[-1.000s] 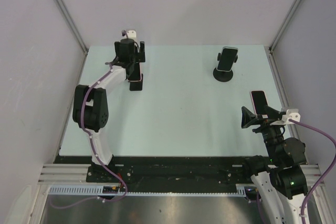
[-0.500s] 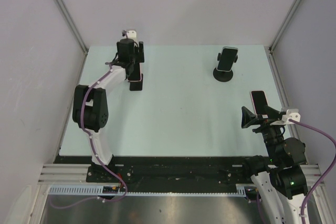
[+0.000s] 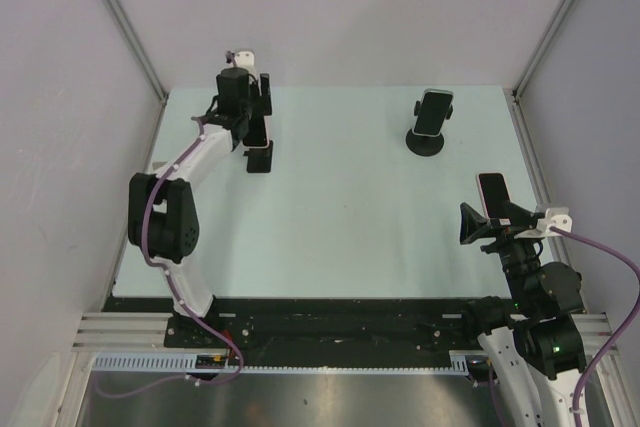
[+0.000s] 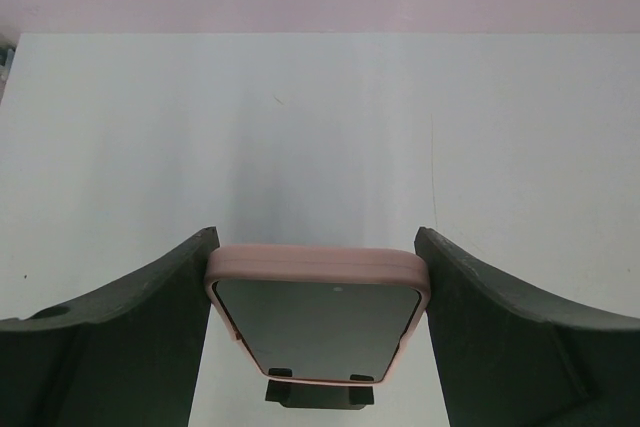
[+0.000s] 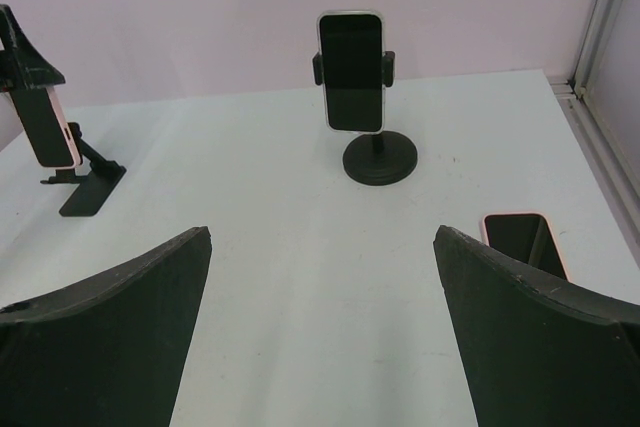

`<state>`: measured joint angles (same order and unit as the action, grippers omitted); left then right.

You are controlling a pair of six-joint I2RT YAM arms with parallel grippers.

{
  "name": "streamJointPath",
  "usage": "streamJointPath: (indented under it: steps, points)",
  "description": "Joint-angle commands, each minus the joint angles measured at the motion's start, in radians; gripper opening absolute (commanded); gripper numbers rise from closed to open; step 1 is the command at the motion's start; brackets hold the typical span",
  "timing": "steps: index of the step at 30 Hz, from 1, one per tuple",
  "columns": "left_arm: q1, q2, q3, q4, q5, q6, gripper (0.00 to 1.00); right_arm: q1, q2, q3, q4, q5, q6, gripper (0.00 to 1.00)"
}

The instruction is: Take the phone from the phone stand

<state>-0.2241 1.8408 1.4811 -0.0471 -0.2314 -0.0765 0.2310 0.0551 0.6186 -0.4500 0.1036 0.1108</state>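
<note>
A phone in a pink case (image 4: 316, 322) is held just above a black folding stand (image 4: 318, 392) at the table's back left. My left gripper (image 4: 316, 245) is shut on its top end, a finger on each side edge. The phone's bottom edge is lifted off the stand's two hooks. The top view shows this gripper (image 3: 256, 112) above the stand (image 3: 260, 164). My right gripper (image 5: 322, 237) is open and empty near the right edge (image 3: 476, 225).
A second phone (image 5: 351, 72) is clamped upright in a round-base stand (image 5: 380, 159) at the back right. A third pink-cased phone (image 5: 522, 242) lies flat on the table by my right finger. Walls enclose the table's back and sides.
My left arm's elbow has swung to the left and the wrist has shifted slightly back, now gripping the phone. The right arm has not moved.
</note>
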Motion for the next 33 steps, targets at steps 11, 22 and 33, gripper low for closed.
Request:
streamJointPath:
  steps: [11, 22, 33]
  points:
    - [-0.014, -0.311, -0.065, 0.055, 0.049, -0.15, 0.0, -0.013, 0.035, -0.003, 0.039, -0.05, -0.02, 1.0]
    - [-0.069, -0.535, -0.246, 0.026, 0.165, -0.264, 0.0, -0.015, 0.146, 0.012, 0.074, -0.274, 0.012, 0.98]
    - [-0.193, -0.629, -0.373, 0.018, 0.277, -0.405, 0.0, 0.091, 0.483, 0.017, 0.28, -0.553, 0.152, 0.93]
